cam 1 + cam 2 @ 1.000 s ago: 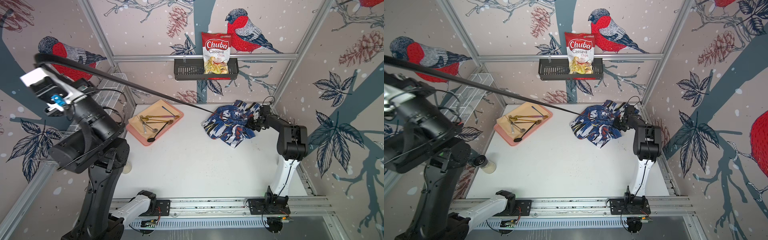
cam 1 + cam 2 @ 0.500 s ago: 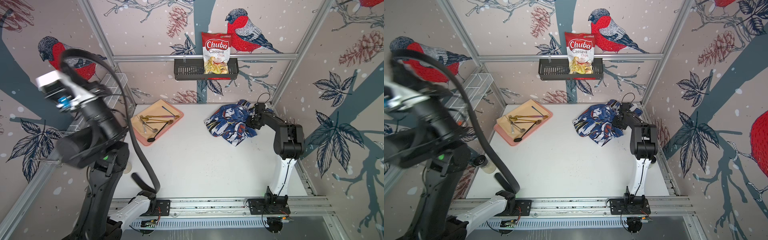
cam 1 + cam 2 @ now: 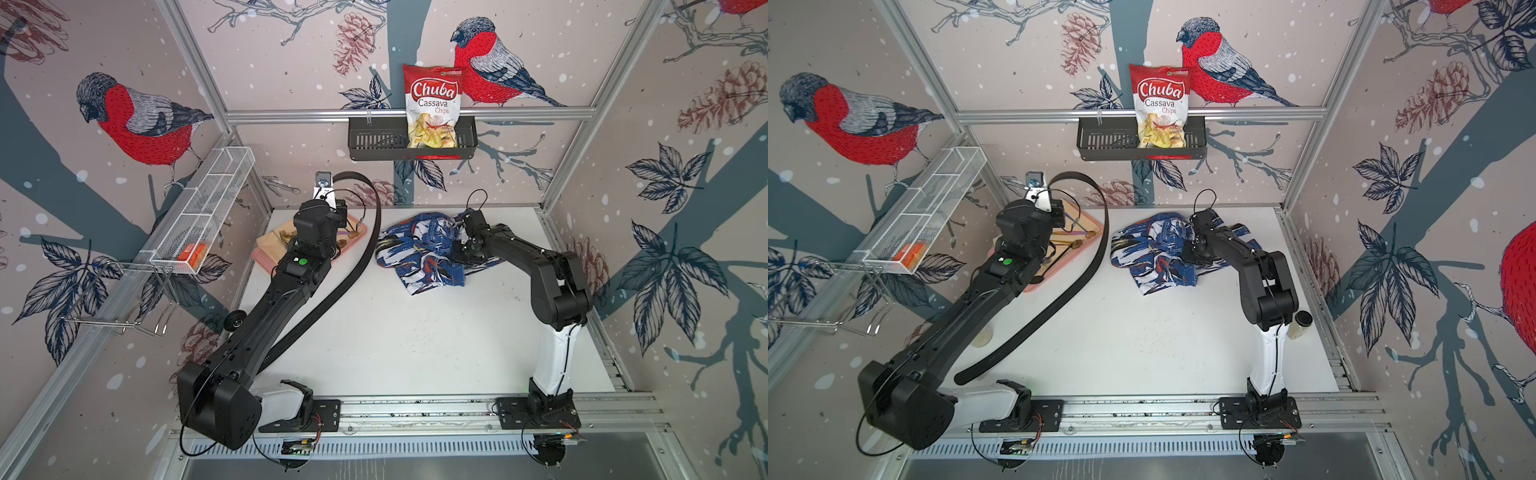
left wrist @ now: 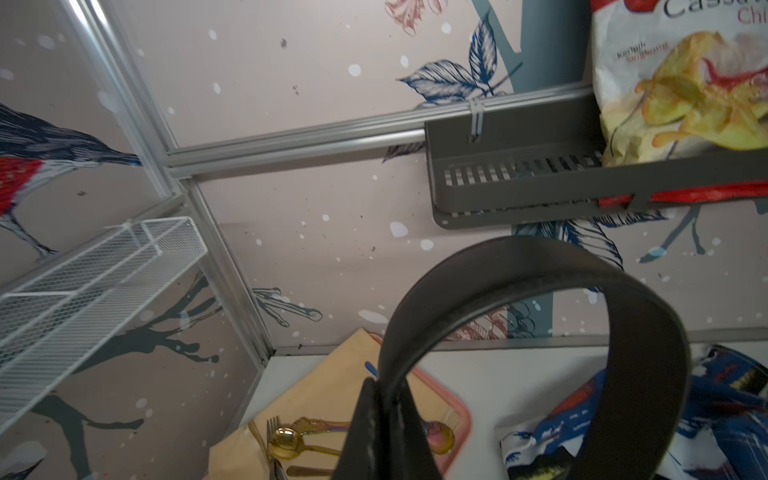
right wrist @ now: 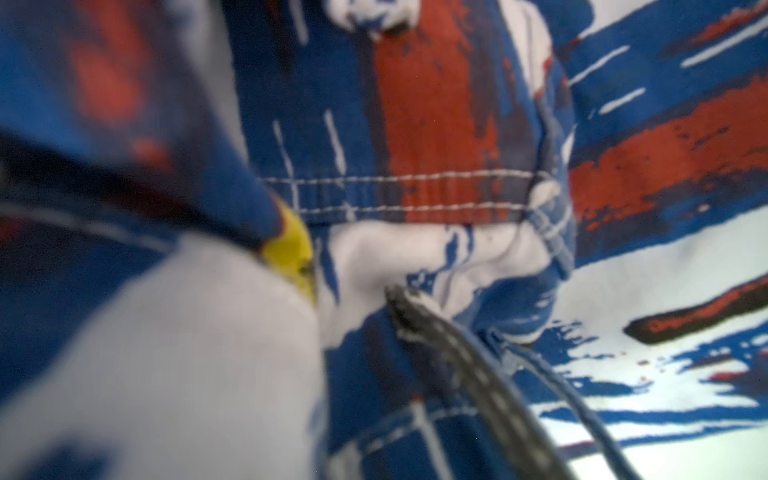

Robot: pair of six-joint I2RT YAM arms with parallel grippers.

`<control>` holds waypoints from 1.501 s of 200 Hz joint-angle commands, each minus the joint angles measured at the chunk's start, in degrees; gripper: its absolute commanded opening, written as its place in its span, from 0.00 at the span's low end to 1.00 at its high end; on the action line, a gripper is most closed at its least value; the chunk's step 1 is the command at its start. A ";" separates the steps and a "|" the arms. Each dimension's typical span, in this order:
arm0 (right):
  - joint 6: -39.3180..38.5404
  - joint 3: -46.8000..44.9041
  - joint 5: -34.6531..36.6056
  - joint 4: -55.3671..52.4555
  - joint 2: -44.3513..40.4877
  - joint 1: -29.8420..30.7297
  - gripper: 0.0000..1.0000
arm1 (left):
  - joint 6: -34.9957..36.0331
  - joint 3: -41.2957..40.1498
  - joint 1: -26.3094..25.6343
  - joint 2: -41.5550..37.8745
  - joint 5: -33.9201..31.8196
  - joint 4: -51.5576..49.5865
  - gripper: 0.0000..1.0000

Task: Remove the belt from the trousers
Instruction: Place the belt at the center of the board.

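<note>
Left gripper (image 4: pixel 384 419) is pressed together on one end of the belt (image 3: pixel 365 253), raised above the pink tray (image 3: pixel 266 262). From the pinch the belt arcs up and over, away from the gripper toward the trousers side, then drops in a long curve and runs back toward the left arm's base. In a top view its free end (image 3: pixel 963 376) lies on the white table (image 3: pixel 1142 340), near the base. In both top views the belt is out of the trousers, with little or no bare table between them where they come closest. I can't make out the buckle in any view.

Trousers (image 3: pixel 419 253) sit bunched on the table, beside and under the right gripper (image 3: pixel 459 245). The right gripper is down in the fabric. In the right wrist view, cloth (image 5: pixel 415 249) fills the frame and one fingertip (image 5: pixel 419 316) is pressed into a white and blue fold. The jaws read as closed, pinching a fold of the trousers, though the exact hold is blurred.

Gold cutlery (image 4: pixel 291 442) lies on a tan board in the tray, directly below the left gripper. A chips bag (image 3: pixel 432 108) stands in the black wall basket (image 3: pixel 374 143), beyond both grippers. A white wire shelf (image 3: pixel 203 212) is on the wall outboard of the left gripper.
</note>
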 commanded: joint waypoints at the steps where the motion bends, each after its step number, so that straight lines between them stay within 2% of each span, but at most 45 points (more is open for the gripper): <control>1: -1.31 -1.51 2.23 -5.84 -1.89 1.78 0.00 | -2.57 -0.96 -0.01 2.55 10.98 -0.41 0.00; 26: -1.21 -4.93 3.76 -8.43 -4.21 3.26 0.00 | -4.64 -2.37 -0.31 7.24 20.32 -5.10 0.00; 61: -0.31 -9.16 4.42 -9.83 -7.78 5.59 0.00 | -6.24 -9.71 -0.58 10.49 22.42 -1.65 0.00; 75: -0.50 -10.12 4.17 -8.58 -7.58 5.86 0.00 | -6.71 -10.33 -0.58 12.65 22.88 -1.37 0.00; 112: -1.81 -5.86 3.76 -8.69 -4.39 6.02 0.00 | -8.73 -11.11 -0.59 19.46 27.59 -1.76 0.00; 131: -2.17 -3.80 4.20 -8.88 -4.18 5.82 0.07 | -9.91 -10.95 -0.52 21.99 30.09 -2.69 0.00; 143: -2.11 -3.05 3.92 -8.84 -4.41 5.72 0.14 | -9.66 -7.63 -0.58 23.99 31.43 -5.32 0.00; 162: -2.26 -2.49 3.17 -9.17 -5.29 5.57 0.34 | -8.33 -2.71 -0.58 26.75 32.85 -12.09 0.46; 170: -2.37 -2.40 3.12 -9.20 -5.86 5.57 0.40 | -7.95 -1.45 -0.58 27.04 33.21 -13.75 0.61; 177: -2.46 -2.40 3.07 -9.13 -6.55 5.55 0.45 | -7.81 -0.94 -0.73 26.46 32.96 -14.49 0.72; 186: -2.63 -2.40 3.23 -8.96 -7.16 5.48 0.54 | -7.52 -0.96 -0.93 24.75 32.01 -14.43 0.80; 195: -2.67 -2.21 3.34 -9.16 -7.41 5.11 0.62 | -6.65 -0.59 -0.96 22.67 31.42 -15.13 0.82; 208: -2.99 -1.49 2.49 -9.97 -7.71 4.24 0.69 | -4.87 1.04 -0.94 19.57 27.63 -18.06 0.81; 209: -3.08 -1.42 2.47 -10.02 -7.75 4.17 0.71 | -4.75 1.16 -0.89 19.32 27.26 -18.38 0.81; 212: -3.35 -1.23 2.41 -10.25 -7.87 3.98 0.92 | -4.38 1.59 -0.85 18.52 26.23 -19.08 0.81; 214: -3.54 -1.18 2.44 -10.38 -8.05 3.76 0.98 | -4.13 1.77 -0.74 18.11 25.72 -19.60 0.81; 216: -3.70 -1.06 2.50 -10.57 -8.23 3.53 1.00 | -3.96 1.97 -0.58 17.51 25.17 -20.02 0.81; 220: -4.06 -0.92 2.74 -10.91 -8.58 3.18 1.00 | -3.55 2.09 -0.23 16.45 24.25 -20.83 0.83; 225: -4.35 -0.78 2.93 -11.26 -9.24 2.52 1.00 | -3.53 2.00 0.36 15.06 23.04 -21.48 0.96; 228: -4.64 -0.82 2.98 -11.38 -9.77 2.01 1.00 | -3.77 1.67 0.79 14.18 22.28 -21.76 0.99; 237: -5.03 -1.40 2.67 -11.12 -11.62 0.22 1.00 | -5.41 -0.09 2.59 11.61 20.71 -21.80 0.99; 247: -5.66 -3.01 1.36 -9.47 -14.30 -2.37 1.00 | -6.46 -4.39 6.09 8.91 23.69 -19.74 0.99; 274: -5.49 -12.62 -5.63 1.47 -22.18 -13.22 1.00 | -14.21 -18.91 14.01 2.52 25.11 -8.14 0.99; 288: -4.80 -19.42 -7.45 10.57 -25.74 -18.46 1.00 | -17.99 -26.79 14.70 -0.51 17.15 0.50 0.99; 300: -4.73 -26.42 -6.62 20.33 -28.96 -20.75 1.00 | -18.52 -32.36 14.82 -2.68 11.15 6.70 0.99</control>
